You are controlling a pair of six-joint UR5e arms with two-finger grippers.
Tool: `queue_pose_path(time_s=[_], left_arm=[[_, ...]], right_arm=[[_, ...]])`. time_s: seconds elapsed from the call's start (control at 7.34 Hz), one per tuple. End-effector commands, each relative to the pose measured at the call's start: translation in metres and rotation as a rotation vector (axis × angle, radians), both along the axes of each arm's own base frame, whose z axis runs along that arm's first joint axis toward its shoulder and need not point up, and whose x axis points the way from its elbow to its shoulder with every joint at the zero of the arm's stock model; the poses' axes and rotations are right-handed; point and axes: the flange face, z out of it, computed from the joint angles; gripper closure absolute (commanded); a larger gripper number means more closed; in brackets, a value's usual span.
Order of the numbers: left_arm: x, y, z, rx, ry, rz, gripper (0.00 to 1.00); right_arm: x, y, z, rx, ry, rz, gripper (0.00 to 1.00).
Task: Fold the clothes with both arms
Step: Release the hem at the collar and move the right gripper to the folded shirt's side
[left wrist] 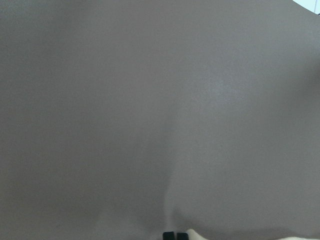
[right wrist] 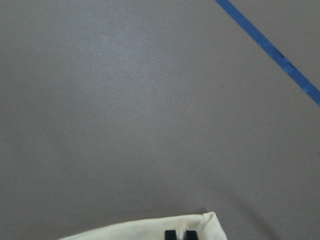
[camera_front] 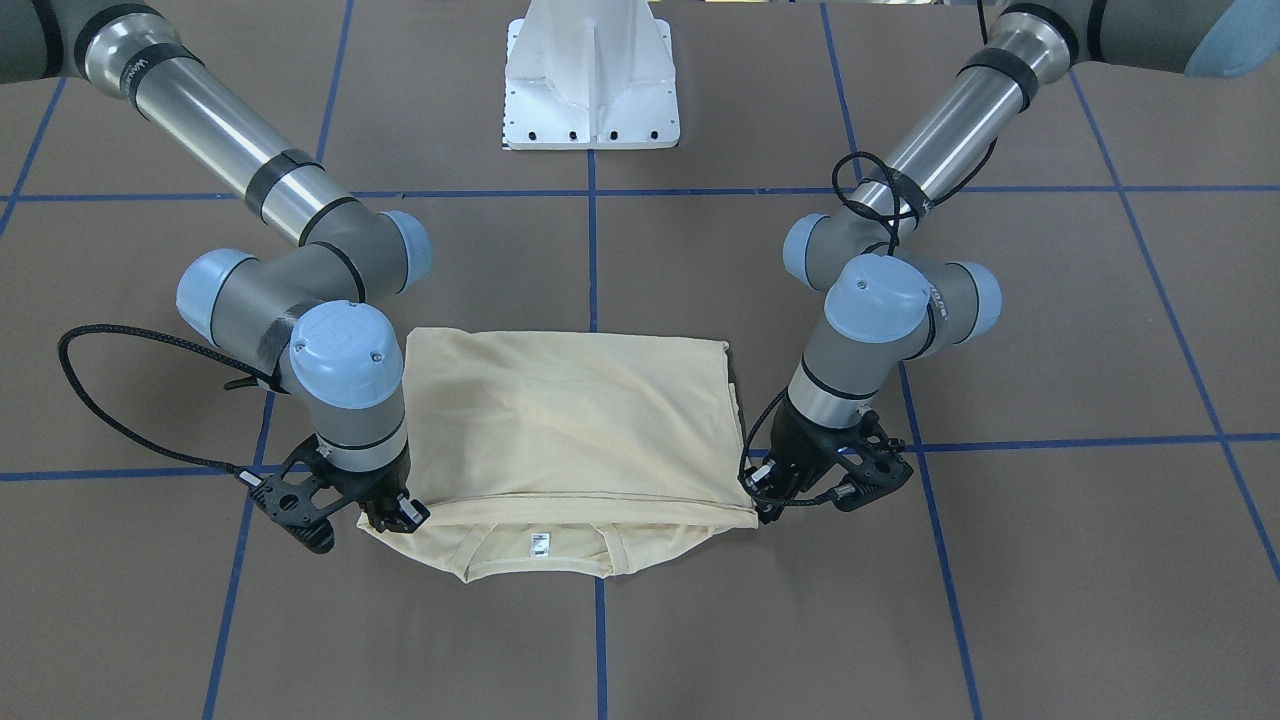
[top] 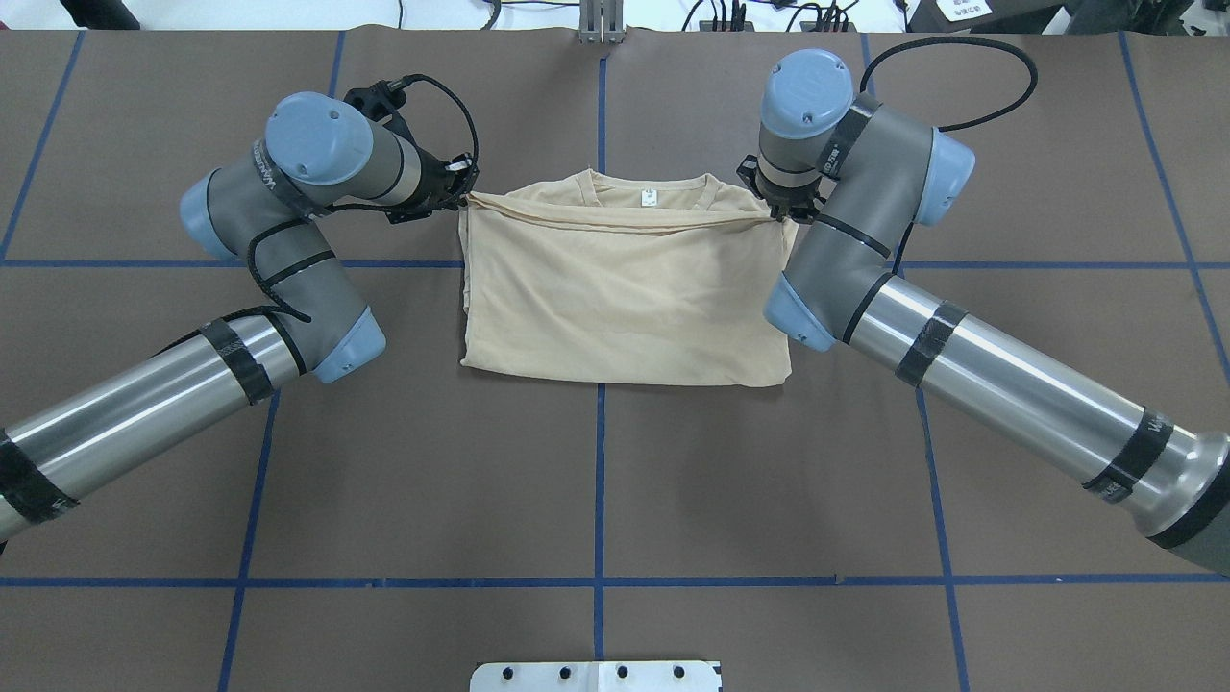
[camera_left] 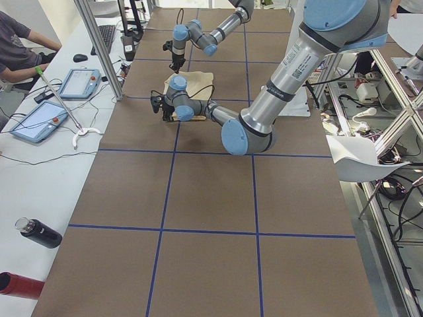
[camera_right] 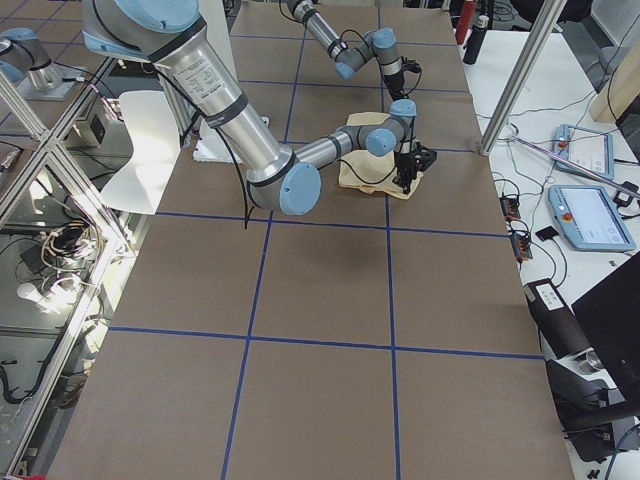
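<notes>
Gripping shirt (top: 625, 298) hem (top: 625, 223) corners, left jaws and right jaws both closed on cloth, hem running straight between them just short of collar (top: 649, 183), body lying on table (top: 596, 500) toward my base (top: 596, 676).

Cannot read the print on the label (camera_front: 540, 543) of the shirt (camera_front: 570, 420), too small. Cannot see most of the right gripper (top: 776, 213) at upper right of the overhead view, tucked under its own wrist. Only glimpse the ends of the fingers (left wrist: 169, 235) at the bottom edge of each wrist view, the rest cut off.
</notes>
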Motion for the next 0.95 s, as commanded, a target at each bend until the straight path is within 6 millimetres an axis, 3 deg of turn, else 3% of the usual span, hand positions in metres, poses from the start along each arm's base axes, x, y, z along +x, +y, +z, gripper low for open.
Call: queue_pose_path(time_s=[0.0,0.14,0.27,0.55,0.82], left_arm=[[-0.010,-0.005,-0.007,0.023,0.023,-0.011,0.55],[-0.028,-0.013,-0.021,0.040,0.045,-0.026,0.56],[-0.035,-0.011,-0.030,0.051,0.056,-0.030,0.56],[-0.054,-0.001,-0.033,0.076,0.081,-0.038,0.57],[-0.063,0.008,-0.029,0.082,0.086,-0.040,0.57]], right_arm=[[0.018,-0.016,-0.025,0.016,-0.034,0.030,0.39],[0.027,-0.011,-0.053,0.025,-0.093,0.029,0.04],[0.051,0.011,-0.061,0.015,-0.158,0.064,0.04],[0.096,0.116,-0.042,0.017,-0.257,0.074,0.04],[0.103,0.182,-0.029,-0.037,-0.298,0.097,0.01]])
